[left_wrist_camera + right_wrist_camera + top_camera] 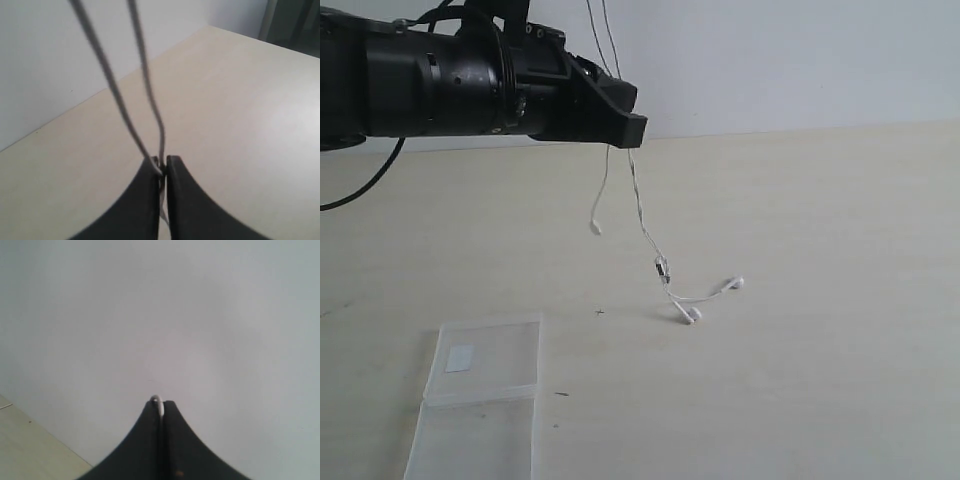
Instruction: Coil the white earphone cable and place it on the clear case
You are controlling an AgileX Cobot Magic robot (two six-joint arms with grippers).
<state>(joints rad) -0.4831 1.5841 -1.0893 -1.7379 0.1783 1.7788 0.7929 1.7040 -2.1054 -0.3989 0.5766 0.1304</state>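
Note:
The white earphone cable (642, 228) drops in two strands from above the exterior view's top edge to my left gripper (634, 126), which is shut on both. Below the gripper one strand ends in the air at the plug (596, 228). The other runs through the inline remote (662, 268) to two earbuds (734, 284) lying on the table. In the left wrist view the jaws (163, 166) pinch the cable (114, 89). My right gripper (160, 407) is shut on a small loop of cable (157, 400) and faces the wall. The clear case (490, 420) lies open, low and left.
The pale table (820, 300) runs to a white wall (770, 60) at the back. The left arm's black body (430, 80) fills the upper left of the exterior view, with a black cable (360, 190) hanging below it. A whitish label (459, 358) marks the case's far half.

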